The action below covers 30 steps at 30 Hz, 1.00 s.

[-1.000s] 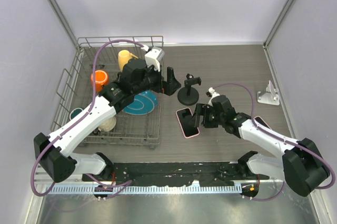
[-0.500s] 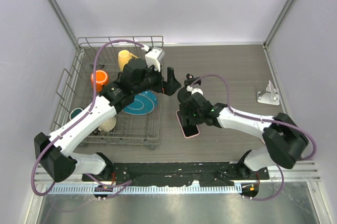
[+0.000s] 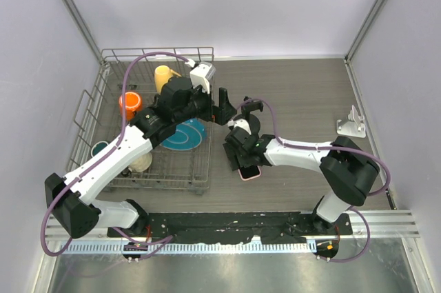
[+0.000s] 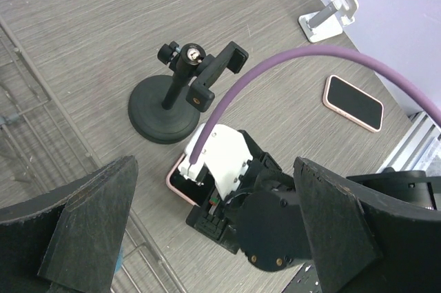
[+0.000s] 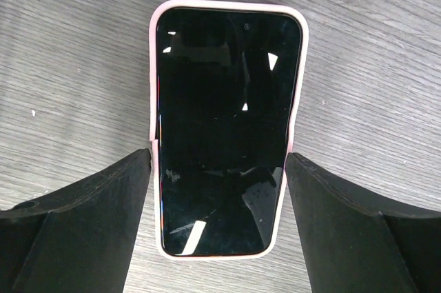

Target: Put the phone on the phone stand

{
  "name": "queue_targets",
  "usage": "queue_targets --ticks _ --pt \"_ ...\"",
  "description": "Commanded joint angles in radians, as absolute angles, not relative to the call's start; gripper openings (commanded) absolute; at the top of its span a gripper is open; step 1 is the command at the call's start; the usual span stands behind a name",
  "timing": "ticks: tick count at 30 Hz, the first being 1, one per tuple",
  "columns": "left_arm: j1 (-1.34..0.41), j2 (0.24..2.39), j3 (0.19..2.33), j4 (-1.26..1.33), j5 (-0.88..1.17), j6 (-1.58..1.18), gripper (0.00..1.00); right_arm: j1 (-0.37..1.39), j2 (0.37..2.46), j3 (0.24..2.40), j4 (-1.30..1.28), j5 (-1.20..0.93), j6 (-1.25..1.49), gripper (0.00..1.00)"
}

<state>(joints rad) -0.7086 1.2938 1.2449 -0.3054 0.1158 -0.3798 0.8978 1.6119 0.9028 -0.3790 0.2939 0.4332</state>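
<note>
near: right gripper (image 5: 219, 169) above the phone (image 5: 224, 127), jaws wide, one matte black finger (image 5: 76, 224) at each long edge of the phone's near half; whether the pads touch the case cannot be told. the phone is a rounded rectangle with a glossy black screen in a pale pink case. it lies flat, screen up, on the grey wood-grain table (image 3: 303, 86), at the near side of the phone stand (image 4: 165, 110) and not on it.

middle: the phone stand is matte black, with a round disc base, a short post and a clamp-like holder on top. the left wrist view shows it whole. in the top view the right arm covers most of the base, and the right wrist view catches only the rim of the base.

left: the left gripper (image 4: 215, 169) hangs at the right edge of a wire dish rack (image 3: 103, 100), its jaws wide and holding nothing. the rack holds an orange cup (image 3: 129, 103), a yellow cup (image 3: 164, 76) and a teal plate (image 3: 186, 134).

right and far: a second phone (image 4: 353, 102), also in a pink case, shows only in the left wrist view. a small white angled stand (image 3: 351, 124) sits near the right wall.
</note>
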Motion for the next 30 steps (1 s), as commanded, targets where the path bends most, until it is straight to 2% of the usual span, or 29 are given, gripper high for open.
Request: queue_targets --ticks 1,9,17,30 --pt "-0.715 1.287 1.278 -0.284 0.115 -0.362 1.0 0.923 1.661 0.917 -0.396 0.334 0.437 0.84" --pt "-0.716 1.285 1.278 -0.287 0.109 -0.359 1.0 0.933 1.648 0.92 -0.443 0.394 0.416 0.85" --pt "-0.715 1.285 1.279 -0.287 0.109 -0.359 1.0 0.931 1.615 0.896 -0.367 0.276 0.353 0.87" --pt "-0.718 1.287 1.278 -0.288 0.106 -0.357 1.0 0.93 1.634 0.911 -0.463 0.419 0.379 0.88"
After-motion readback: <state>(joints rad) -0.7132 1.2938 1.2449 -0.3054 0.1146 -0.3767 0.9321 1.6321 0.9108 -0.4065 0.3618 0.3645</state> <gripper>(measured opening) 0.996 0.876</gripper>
